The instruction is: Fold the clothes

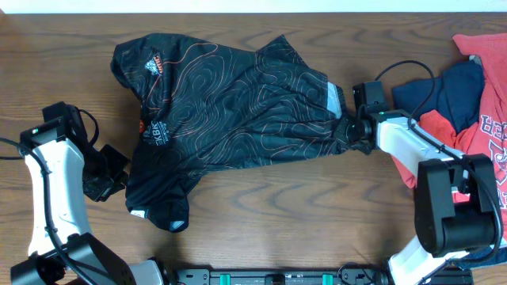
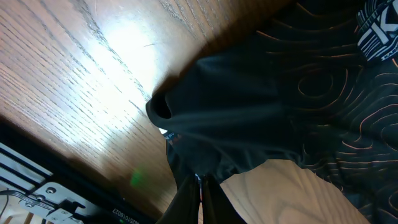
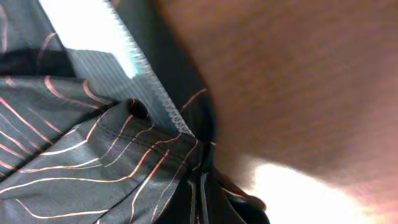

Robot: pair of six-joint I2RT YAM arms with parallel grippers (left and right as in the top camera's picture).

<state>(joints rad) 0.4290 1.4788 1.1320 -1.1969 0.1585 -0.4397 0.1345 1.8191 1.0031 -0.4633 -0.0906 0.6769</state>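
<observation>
The black jersey [image 1: 230, 111] with thin orange contour lines lies spread across the middle of the table, white lettering near its left side. My left gripper [image 1: 119, 176] is shut and empty near the jersey's lower left edge; in the left wrist view the closed fingers [image 2: 200, 186] hover over dark fabric [image 2: 267, 99]. My right gripper [image 1: 351, 131] is shut on the jersey's right edge; in the right wrist view the fingers [image 3: 200, 193] clamp patterned cloth [image 3: 74, 162]. A red T-shirt [image 1: 483, 119] and a navy T-shirt [image 1: 447, 91] lie heaped at the right.
The wooden table [image 1: 301, 206] runs under everything. A dark rail with green clips [image 1: 269, 277] sits at the front edge. The right arm's cable [image 1: 412, 71] loops over the navy shirt.
</observation>
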